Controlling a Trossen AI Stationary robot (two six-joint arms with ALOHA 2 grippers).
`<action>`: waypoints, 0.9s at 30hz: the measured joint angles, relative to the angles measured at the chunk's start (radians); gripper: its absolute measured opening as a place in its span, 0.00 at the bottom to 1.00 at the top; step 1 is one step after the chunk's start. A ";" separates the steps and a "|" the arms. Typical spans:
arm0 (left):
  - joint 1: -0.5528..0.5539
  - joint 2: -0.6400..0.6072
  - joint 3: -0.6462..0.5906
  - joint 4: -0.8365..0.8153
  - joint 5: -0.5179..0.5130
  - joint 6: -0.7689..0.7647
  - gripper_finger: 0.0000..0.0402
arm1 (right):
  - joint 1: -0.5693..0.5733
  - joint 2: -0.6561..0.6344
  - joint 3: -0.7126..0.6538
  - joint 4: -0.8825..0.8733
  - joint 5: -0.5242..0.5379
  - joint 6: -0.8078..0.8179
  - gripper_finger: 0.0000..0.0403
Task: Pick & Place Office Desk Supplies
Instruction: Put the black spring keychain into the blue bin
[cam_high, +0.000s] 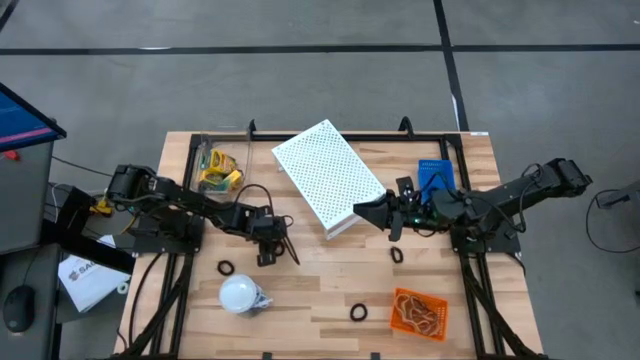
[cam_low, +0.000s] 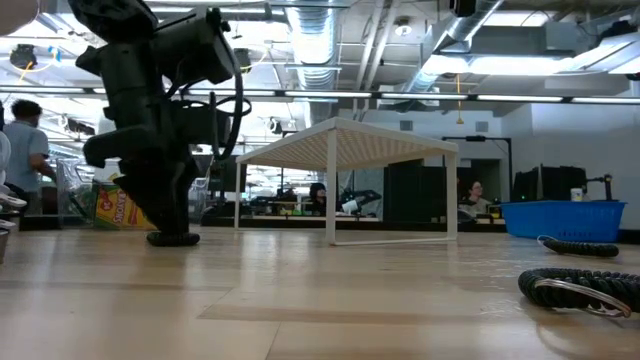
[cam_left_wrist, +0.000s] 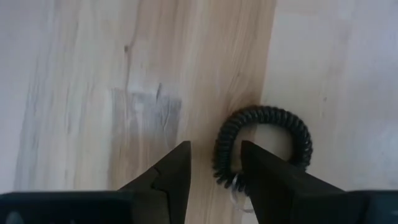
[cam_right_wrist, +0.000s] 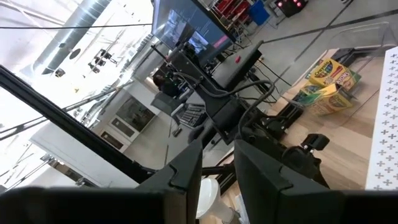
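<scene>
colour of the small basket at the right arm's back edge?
Blue basket; high view shows it best.

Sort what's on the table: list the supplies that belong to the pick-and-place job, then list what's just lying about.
Job:
crayon boxes
rubber bands in the orange tray
black coiled ring by the left gripper
other black rings

Lying about:
white perforated box
white bulb
blue basket

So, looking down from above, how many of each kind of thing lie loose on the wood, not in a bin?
Black rings: 4
White perforated box: 1
White bulb: 1
Total: 6
</scene>
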 joint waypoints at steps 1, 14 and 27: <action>0.000 0.000 -0.005 0.000 0.000 0.000 0.33 | 0.000 0.000 0.000 0.000 0.000 0.000 0.23; -0.001 -0.002 -0.012 0.007 -0.023 -0.031 0.04 | 0.000 0.000 0.000 0.012 0.005 -0.023 0.23; 0.000 -0.247 -0.013 0.137 -0.039 -0.099 0.01 | 0.014 -0.003 0.000 0.082 0.023 -0.135 0.23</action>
